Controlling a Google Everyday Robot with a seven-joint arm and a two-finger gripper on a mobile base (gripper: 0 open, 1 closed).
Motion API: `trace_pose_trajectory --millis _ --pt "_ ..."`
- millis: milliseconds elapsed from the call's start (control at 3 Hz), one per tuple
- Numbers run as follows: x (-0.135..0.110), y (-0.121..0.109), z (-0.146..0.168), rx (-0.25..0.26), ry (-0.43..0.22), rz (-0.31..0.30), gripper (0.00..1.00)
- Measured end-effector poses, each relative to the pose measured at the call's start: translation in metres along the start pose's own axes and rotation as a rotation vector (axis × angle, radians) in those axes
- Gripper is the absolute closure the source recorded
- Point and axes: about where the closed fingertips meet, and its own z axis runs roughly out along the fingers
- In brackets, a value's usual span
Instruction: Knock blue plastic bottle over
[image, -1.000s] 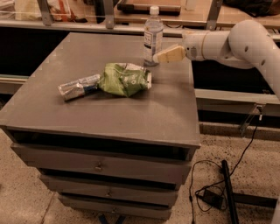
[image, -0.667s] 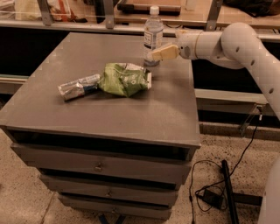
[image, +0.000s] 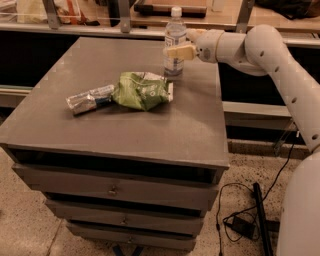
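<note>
The blue plastic bottle (image: 175, 30) stands upright near the far right of the grey table top (image: 125, 125). It is clear and bluish with a white cap and a white label. My gripper (image: 173, 51) reaches in from the right on a white arm (image: 260, 47). Its cream tip lies in front of the bottle's lower half, at or against the bottle. The lower part of the bottle is partly hidden behind it.
A green snack bag (image: 142, 90) lies in the middle of the table, just in front of the bottle. A silver-and-blue foil packet (image: 90, 99) lies to its left. Drawers (image: 115, 190) sit under the top. A counter runs behind, and cables (image: 245, 220) lie on the floor at the right.
My gripper has moved left toward the bottle and now overlaps its lower half. The bottle still stands upright. The bag and packet have not moved.
</note>
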Motion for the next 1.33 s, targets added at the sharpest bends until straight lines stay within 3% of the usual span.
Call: trace_pose_trajectory --millis 333,667,1000,1333 --pt "-0.004 0.001 0.018 -0.038 -0.023 -0.009 0.5" --pt "-0.012 0.007 0.026 -0.073 0.016 -0.036 0.72" --pt "-0.035 0.015 0.023 -0.108 0.161 -0.144 0.96" --pt "-0.06 0.031 0.013 -0.172 0.273 -0.314 1.0"
